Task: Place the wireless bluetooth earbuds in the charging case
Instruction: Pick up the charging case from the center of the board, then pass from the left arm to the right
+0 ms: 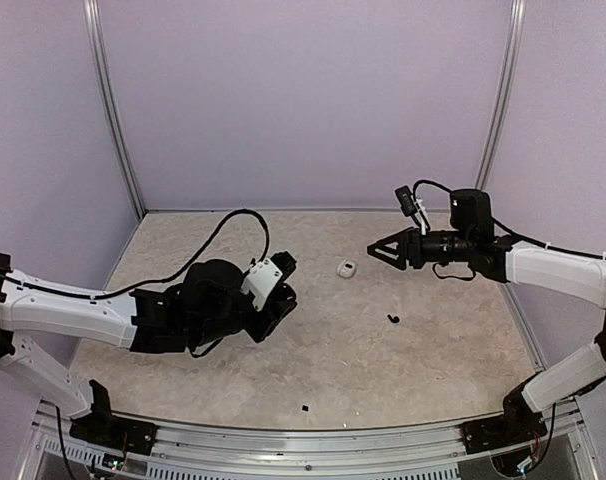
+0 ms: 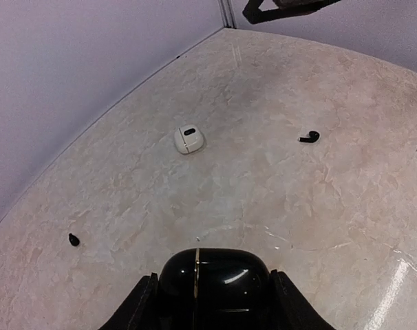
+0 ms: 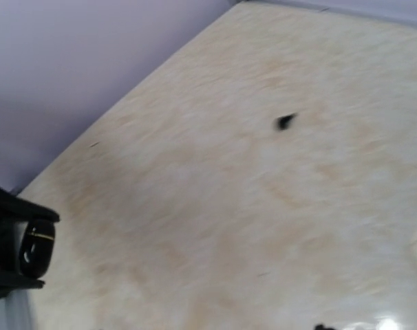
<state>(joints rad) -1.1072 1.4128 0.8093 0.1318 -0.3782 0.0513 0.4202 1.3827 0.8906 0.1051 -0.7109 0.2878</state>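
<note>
My left gripper [image 2: 212, 302] is shut on a glossy black charging case [image 2: 215, 278], whose lid is closed along a thin gold seam. The same case shows between those fingers in the right wrist view [image 3: 33, 247] and from above [image 1: 275, 300]. A black earbud [image 1: 393, 319] [image 2: 309, 137] lies on the table right of centre. Farther back lies a white charging case with a dark oval spot. My right gripper [image 1: 373, 252] hovers just right of the white one, pointing left with nothing between its fingers. Its own fingers do not show in the right wrist view.
A tiny black piece [image 1: 305, 408] [image 2: 73, 239] [image 3: 285, 122] lies near the table's front edge. Lilac walls with metal corner posts [image 1: 118, 110] close the back and sides of the marbled tabletop [image 1: 223, 380].
</note>
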